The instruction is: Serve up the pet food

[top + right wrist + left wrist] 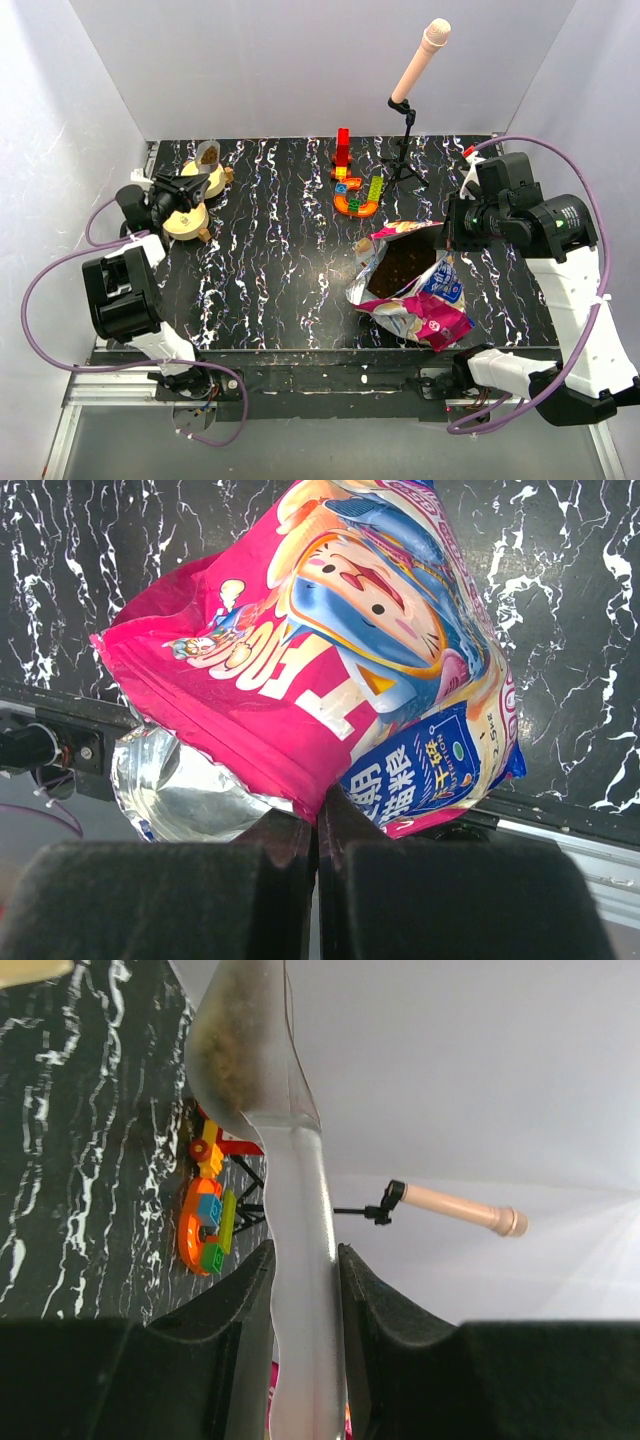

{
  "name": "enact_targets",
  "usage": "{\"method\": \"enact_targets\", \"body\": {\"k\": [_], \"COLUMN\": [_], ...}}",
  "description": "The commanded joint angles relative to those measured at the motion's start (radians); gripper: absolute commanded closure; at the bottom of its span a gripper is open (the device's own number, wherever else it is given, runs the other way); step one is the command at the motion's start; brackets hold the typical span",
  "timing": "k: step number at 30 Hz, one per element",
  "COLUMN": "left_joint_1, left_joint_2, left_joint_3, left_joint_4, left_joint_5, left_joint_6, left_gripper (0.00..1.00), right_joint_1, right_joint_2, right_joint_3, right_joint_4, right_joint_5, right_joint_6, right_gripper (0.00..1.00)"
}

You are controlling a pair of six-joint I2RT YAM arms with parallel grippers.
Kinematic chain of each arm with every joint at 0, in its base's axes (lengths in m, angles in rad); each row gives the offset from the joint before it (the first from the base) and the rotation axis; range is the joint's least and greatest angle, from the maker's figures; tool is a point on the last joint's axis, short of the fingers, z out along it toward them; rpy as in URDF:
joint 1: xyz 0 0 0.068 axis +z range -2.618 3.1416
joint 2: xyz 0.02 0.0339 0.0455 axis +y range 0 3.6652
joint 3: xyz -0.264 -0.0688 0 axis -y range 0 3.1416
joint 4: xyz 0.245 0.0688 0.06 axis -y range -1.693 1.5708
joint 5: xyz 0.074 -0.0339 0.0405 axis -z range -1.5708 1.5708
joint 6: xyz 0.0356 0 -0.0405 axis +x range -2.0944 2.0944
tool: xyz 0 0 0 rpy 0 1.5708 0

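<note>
Right of centre, pet food bag (436, 300) near-to-far, mouth upward.

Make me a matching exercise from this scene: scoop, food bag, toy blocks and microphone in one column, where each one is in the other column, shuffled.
1 scoop
2 food bag
3 toy blocks
4 microphone

A on a black stand
B pinched in the right fingers
C clamped in the left fingers
D lying free on the table

Pairs: 1-C, 2-B, 3-D, 4-A
</note>
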Motion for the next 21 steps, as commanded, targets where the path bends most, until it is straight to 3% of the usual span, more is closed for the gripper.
{"method": "enact_targets", "body": {"k": [1,11,21], "left_joint_1": [0.032,0.042,0.042], "left_joint_2": [-0.093,-0.064,-0.005], "left_joint_3": [-0.028,0.004,0.151], "left_joint_4": [-0.03,-0.223,-0.567], "left_joint_5": [-0.036,-0.091,-0.144], "left_joint_6": [-0.001,0.001,0.016], "left_gripper": [1.0,1.0,1.0], "right_joint_1": [0.007,0.029,0.029], "right_joint_2": [-0.064,-0.084,-0.092], "right_joint_3": [0.037,0.017,0.012], "right_joint_4": [0.184,0.192,0.211], "right_joint_5": [-0.074,-0.045,-0.038], "right_joint_6": [0.005,-0.007,-0.007], "right_gripper": [0.99,0.99,0.99]}}
